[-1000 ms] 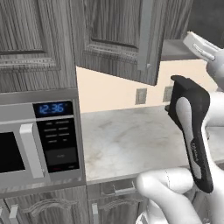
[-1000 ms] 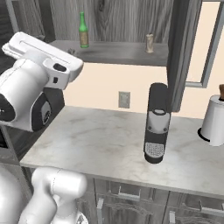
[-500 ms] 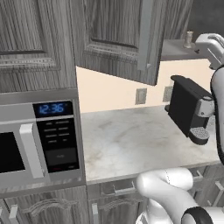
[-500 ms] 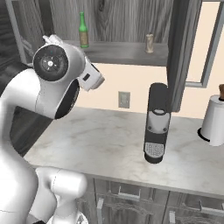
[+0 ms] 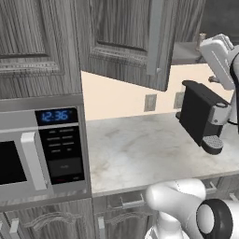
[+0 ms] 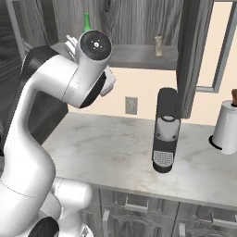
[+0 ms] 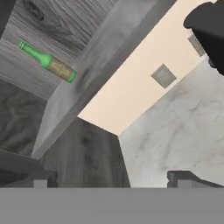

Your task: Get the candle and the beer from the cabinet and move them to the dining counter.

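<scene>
While the arm stands raised toward the wall cabinet, holdings read as follows.

Claw: two-finger dark gripper (image 7: 111, 179), tips far apart at the bottom of the hand view, spread wide, nothing between them.
Fingers: left tip (image 7: 40, 178) over dark wood grain; right tip (image 7: 183, 177) over pale marble.
Beer: slim green glass bottle with tan-brown label (image 7: 48, 62), at 11 o'clock from the claw in the hand view, well apart from it; the rolled camera makes it look laid over. In the right base view its green neck (image 6: 86, 21) rises above the arm's round joint, standing at the left end of the shelf.
Candle: small greyish-tan cylinder (image 6: 158, 46), upright on the same shelf, at 3 o'clock from the bottle and well apart from it.
Cabinet: dark grey wood-grain wall cabinet (image 6: 134, 21), open, with grey shelf (image 6: 139, 55); its raised-panel door (image 5: 126, 39) hangs open, silver bar handle (image 5: 154, 39) along its free edge.
Counter below: pale grey marble wall counter (image 6: 111, 152).
Coffee machine: black pod-style coffee machine (image 6: 165, 129) on the counter, at 6 o'clock from the candle.
Outlet: grey wall outlet (image 6: 131, 105), at 9 o'clock from the machine.
Paper towel: white roll on a stand (image 6: 227, 127), at 3 o'clock from the machine.
Microwave: silver microwave with blue clock (image 5: 42, 149), at 9 o'clock in the left base view.
</scene>
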Robot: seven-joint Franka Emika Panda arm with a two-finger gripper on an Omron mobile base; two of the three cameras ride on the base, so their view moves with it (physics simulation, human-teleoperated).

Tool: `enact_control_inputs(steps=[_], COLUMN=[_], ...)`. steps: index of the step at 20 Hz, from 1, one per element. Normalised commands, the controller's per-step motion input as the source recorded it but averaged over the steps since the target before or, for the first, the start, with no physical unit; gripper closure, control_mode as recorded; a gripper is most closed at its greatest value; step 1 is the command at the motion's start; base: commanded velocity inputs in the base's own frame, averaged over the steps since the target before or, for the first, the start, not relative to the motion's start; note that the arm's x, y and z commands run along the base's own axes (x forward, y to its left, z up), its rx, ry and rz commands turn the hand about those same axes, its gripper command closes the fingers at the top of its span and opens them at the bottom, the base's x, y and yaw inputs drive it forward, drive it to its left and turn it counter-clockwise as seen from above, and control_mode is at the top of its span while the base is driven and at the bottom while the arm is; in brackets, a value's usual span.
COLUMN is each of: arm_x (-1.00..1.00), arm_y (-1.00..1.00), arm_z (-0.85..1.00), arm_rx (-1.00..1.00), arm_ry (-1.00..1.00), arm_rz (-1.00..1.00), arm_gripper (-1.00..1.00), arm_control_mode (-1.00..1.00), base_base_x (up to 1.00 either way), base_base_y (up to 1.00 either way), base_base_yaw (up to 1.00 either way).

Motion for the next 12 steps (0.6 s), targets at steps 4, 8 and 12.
enact_control_inputs(steps=[4, 8, 12], arm_x=[0.44, 0.42, 0.45], arm_y=[0.50, 0.33, 0.31], arm_z=[-0.25, -0.19, -0.17], arm_rx=[0.17, 0.15, 0.15], arm_ry=[0.16, 0.12, 0.08], arm_rz=[0.10, 0.12, 0.16], arm_gripper=[-1.00, -1.00, -1.00], arm_control_mode=[-1.00, -1.00, -1.00], base_base_x=[0.00, 0.00, 0.00], base_base_y=[0.00, 0.00, 0.00], base_base_yaw=[0.00, 0.00, 0.00])
